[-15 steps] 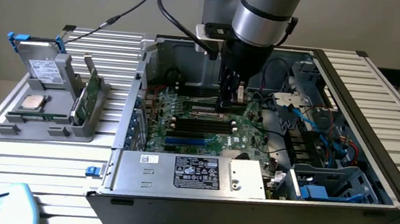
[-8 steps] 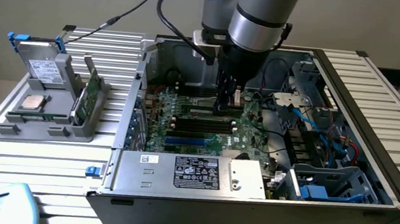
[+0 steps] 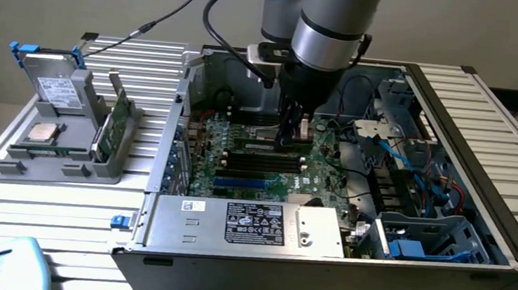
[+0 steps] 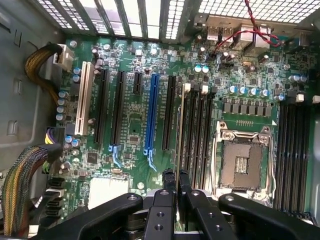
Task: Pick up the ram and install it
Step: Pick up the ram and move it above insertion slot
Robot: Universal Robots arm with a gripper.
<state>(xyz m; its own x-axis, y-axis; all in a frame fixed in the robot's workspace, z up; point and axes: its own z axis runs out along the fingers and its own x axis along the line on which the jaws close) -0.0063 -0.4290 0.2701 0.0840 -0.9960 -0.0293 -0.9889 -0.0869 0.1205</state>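
On the exterior view's left, a grey holder [image 3: 61, 152] stands on the slatted table [image 3: 64, 219], well apart from the open computer case [image 3: 505, 230]. The gripper [image 3: 289, 144] reaches down over the motherboard [image 3: 200, 171]. In the wrist view its fingers [image 4: 169, 182] are clamped on the ram [image 4: 182, 130], which stands on edge. The ram's long axis runs parallel to the memory slots [image 4: 200, 135], between a black expansion slot [image 4: 168, 112] and those slots. I cannot tell whether it is seated. The processor socket [image 4: 242, 165] lies beyond them.

Open computer case [image 3: 322, 284], motherboard [image 4: 130, 125], grey tray [image 3: 41, 168], possibly a processor [image 3: 44, 131]
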